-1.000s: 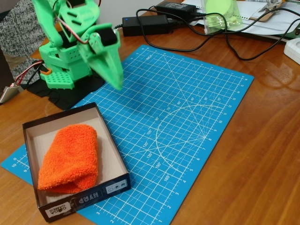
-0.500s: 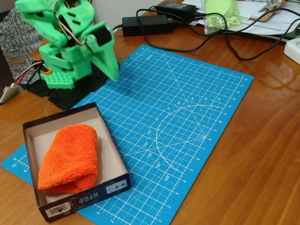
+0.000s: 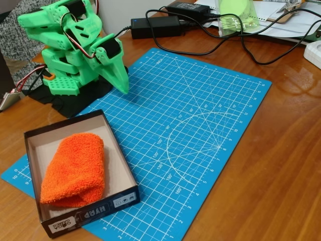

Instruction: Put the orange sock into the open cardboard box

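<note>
The orange sock [image 3: 75,169], a fuzzy folded bundle, lies inside the open cardboard box [image 3: 121,165] at the lower left of the fixed view. The box has black outer sides and sits on the corner of a blue cutting mat [image 3: 200,130]. My green gripper [image 3: 123,88] is folded back near the arm's base at the upper left, well above and behind the box. Its fingers point down at the mat's far left edge, pressed together with nothing between them.
Black power bricks [image 3: 155,26] and cables [image 3: 241,45] lie along the back of the wooden table. A clear plastic bag with green things in it and papers sit at the top right. A white object [image 3: 313,52] is at the right edge. A grey patterned fabric shows at the top left.
The arm has pulled back and folded down toward its base. The gripper tip has moved slightly left and back. The sock and box have not moved.
</note>
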Motion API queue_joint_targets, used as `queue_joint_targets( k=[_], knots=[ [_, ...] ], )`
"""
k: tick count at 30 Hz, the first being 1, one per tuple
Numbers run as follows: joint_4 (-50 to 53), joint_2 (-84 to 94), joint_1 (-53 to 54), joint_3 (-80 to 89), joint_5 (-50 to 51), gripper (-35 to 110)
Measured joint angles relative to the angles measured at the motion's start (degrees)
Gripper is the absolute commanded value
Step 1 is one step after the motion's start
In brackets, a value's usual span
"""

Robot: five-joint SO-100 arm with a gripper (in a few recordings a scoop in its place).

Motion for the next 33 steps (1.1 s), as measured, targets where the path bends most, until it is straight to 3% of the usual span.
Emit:
queue_joint_targets(
  k=[33],
  knots=[
    [-1.0, 0.1, -0.7, 0.2, 0.0, 0]
  ],
)
